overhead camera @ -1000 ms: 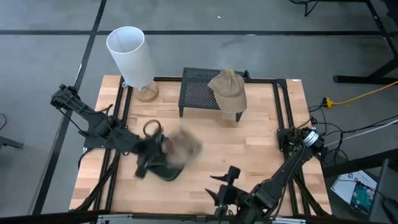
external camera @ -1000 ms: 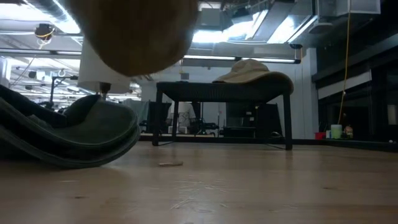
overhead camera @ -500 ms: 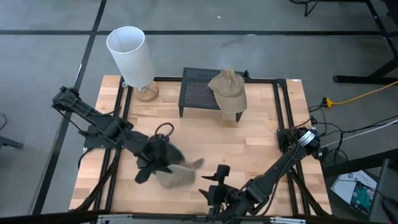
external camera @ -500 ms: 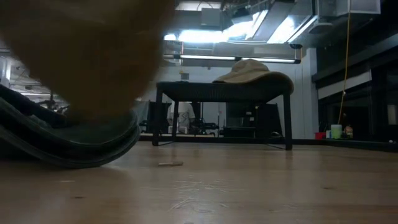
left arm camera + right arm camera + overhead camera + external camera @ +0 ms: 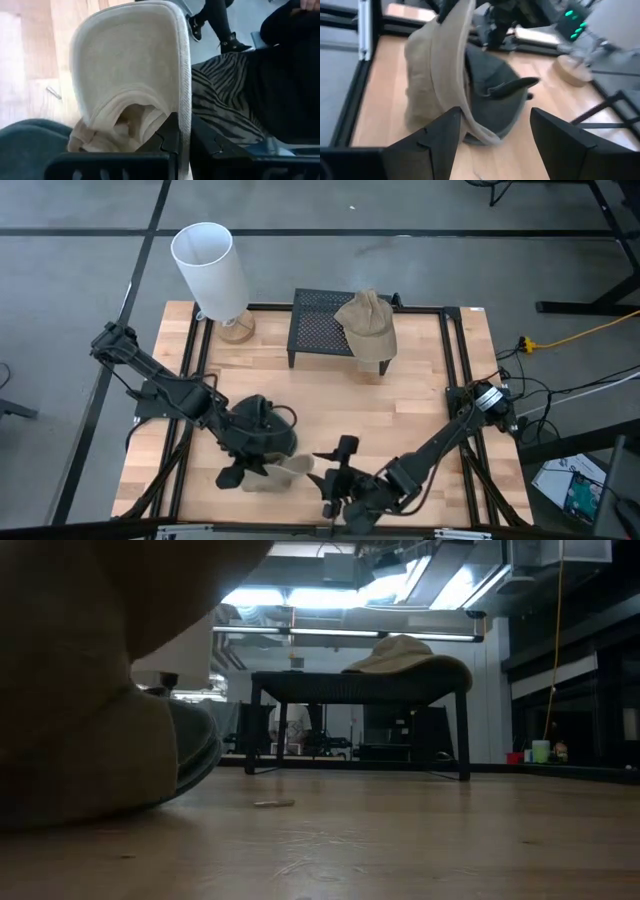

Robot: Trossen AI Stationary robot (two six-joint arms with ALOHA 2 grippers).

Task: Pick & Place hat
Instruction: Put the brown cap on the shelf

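My left gripper (image 5: 258,467) is shut on a beige cap (image 5: 284,471) near the table's near edge. The cap fills the left of the low view (image 5: 70,740). A dark cap (image 5: 262,426) lies on the table just behind the beige one and also shows in the low view (image 5: 198,743). My right gripper (image 5: 334,467) is open and empty to the right of the beige cap, its fingers level and facing it (image 5: 427,75). A tan hat (image 5: 367,323) rests on the right end of a black mesh stand (image 5: 318,330). My left gripper pinches the beige cap's brim at its side edge (image 5: 185,117) between its two fingers (image 5: 167,142). The brim stands up edge-on beyond the fingertips. In the low view the cap's underside (image 5: 60,815) sits on the table.
A white lamp (image 5: 210,268) on a round wooden base stands at the far left corner. Black rails run along the table's left and right sides (image 5: 462,350). A person's legs show beyond the table in the left wrist view (image 5: 215,25).
My left gripper has carried the beige cap from the table's middle toward the near edge and down, until the cap meets the table by the dark cap. My right gripper has moved toward the table's left, closer to the beige cap.
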